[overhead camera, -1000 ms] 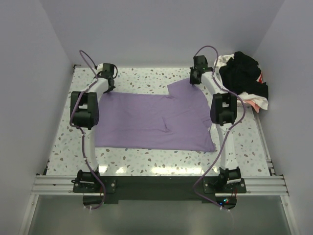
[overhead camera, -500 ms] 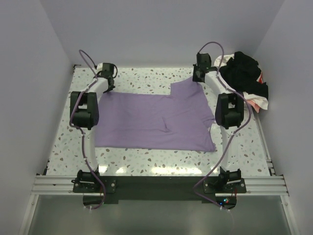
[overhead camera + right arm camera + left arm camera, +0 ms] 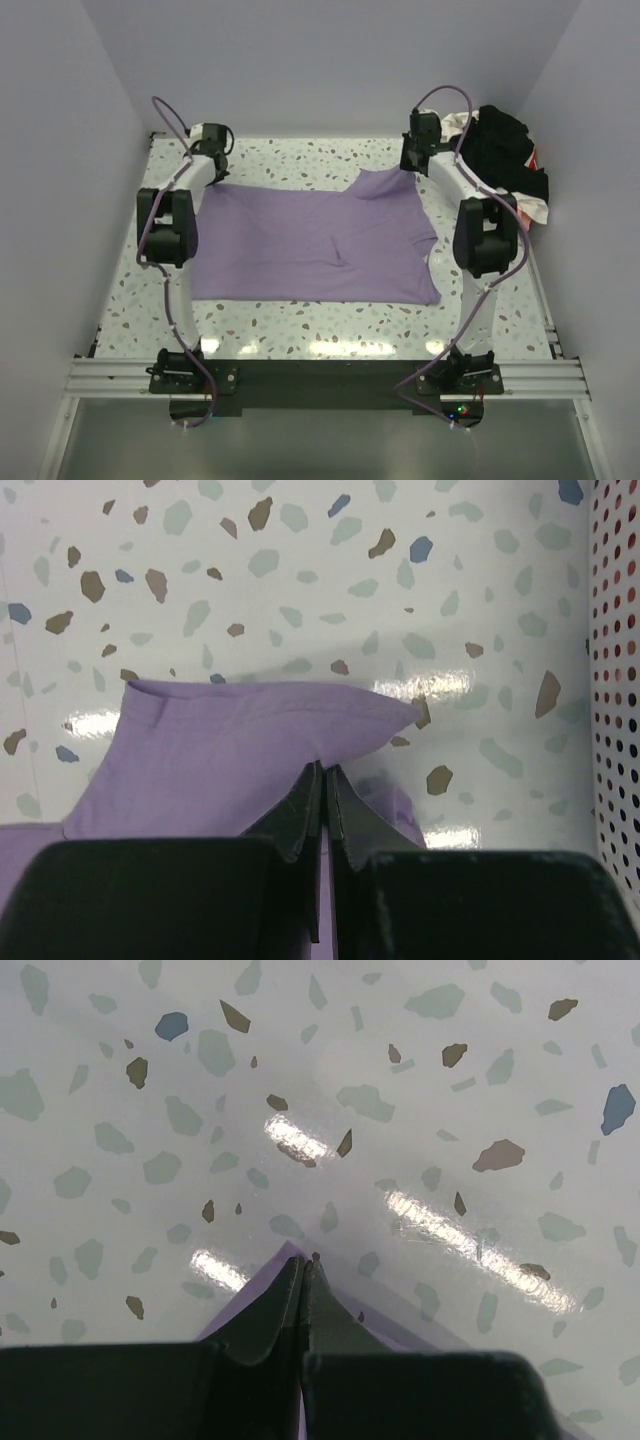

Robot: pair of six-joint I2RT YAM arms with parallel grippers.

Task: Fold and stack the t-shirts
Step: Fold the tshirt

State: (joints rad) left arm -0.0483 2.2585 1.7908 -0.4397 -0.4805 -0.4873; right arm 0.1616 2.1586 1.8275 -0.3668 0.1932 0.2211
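A lilac-purple t-shirt [image 3: 310, 240] lies spread on the speckled table. My left gripper [image 3: 212, 160] is shut on its far left corner; in the left wrist view the pinched corner [image 3: 290, 1256] peeks out at the closed fingertips. My right gripper [image 3: 412, 160] is shut on the far right sleeve, which is lifted; the sleeve cloth [image 3: 250, 735] bunches above the closed fingers in the right wrist view. A pile of black, white and pink-red t-shirts [image 3: 500, 155] sits at the far right.
A white perforated basket wall [image 3: 615, 680] stands just right of my right gripper and holds the pile. The side walls close in the table on the left, right and back.
Both grippers have moved up, lifting the held cloth with them. The right sleeve has been drawn right and up and now bunches up; the right arm has stretched out.
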